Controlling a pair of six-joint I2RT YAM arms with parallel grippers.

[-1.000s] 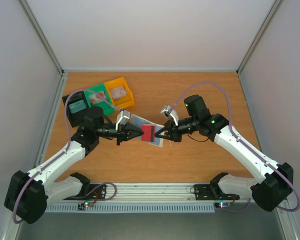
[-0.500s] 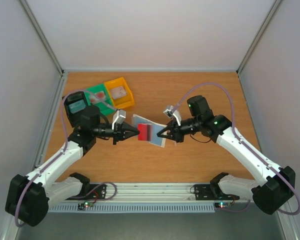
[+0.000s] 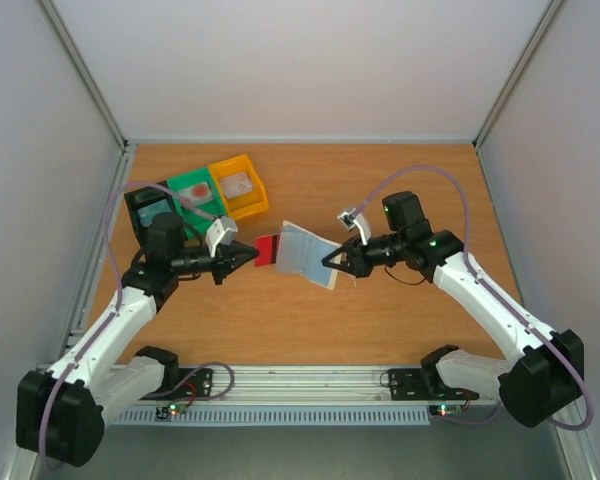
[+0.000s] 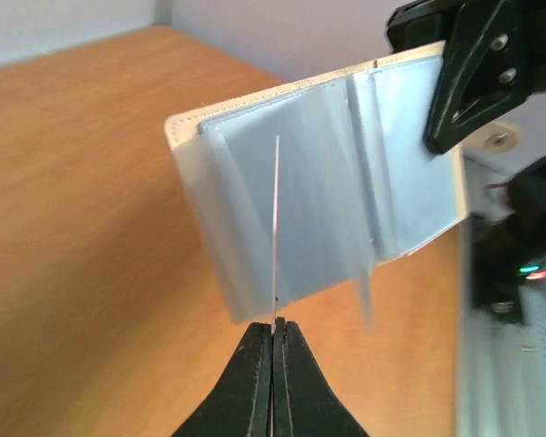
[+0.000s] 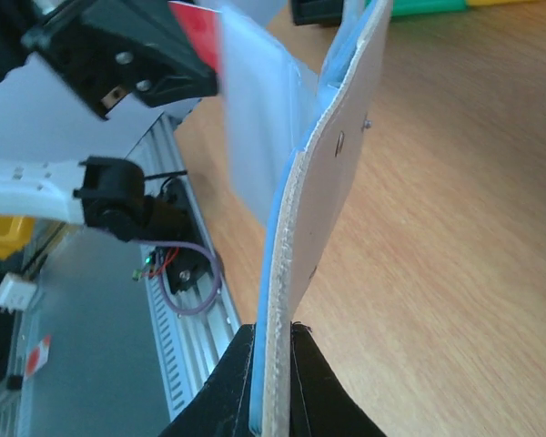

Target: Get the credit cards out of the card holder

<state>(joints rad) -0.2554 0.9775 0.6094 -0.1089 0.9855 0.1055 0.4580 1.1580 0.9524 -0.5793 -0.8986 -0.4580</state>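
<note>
My left gripper [image 3: 248, 254] is shut on a reddish credit card [image 3: 267, 250], held above the table. In the left wrist view the card [image 4: 276, 218] shows edge-on as a thin line rising from the pinched fingertips [image 4: 274, 328]. The card's far end meets the left edge of the translucent bluish card holder [image 3: 308, 254]; whether it still sits in the pocket I cannot tell. My right gripper [image 3: 329, 262] is shut on the holder's right edge [image 5: 320, 209], keeping it lifted and spread. The jaws [image 5: 273, 339] pinch its whitish cover.
Black [image 3: 152, 212], green [image 3: 194, 192] and yellow [image 3: 239, 185] bins stand in a row at the back left, just behind my left arm. The wooden table [image 3: 380, 190] is walled on three sides, with a metal rail [image 3: 310, 385] along the near edge.
My left gripper has drawn back to the left with the red card, sliding it out across the holder. The right gripper kept its hold and shifted slightly right.
</note>
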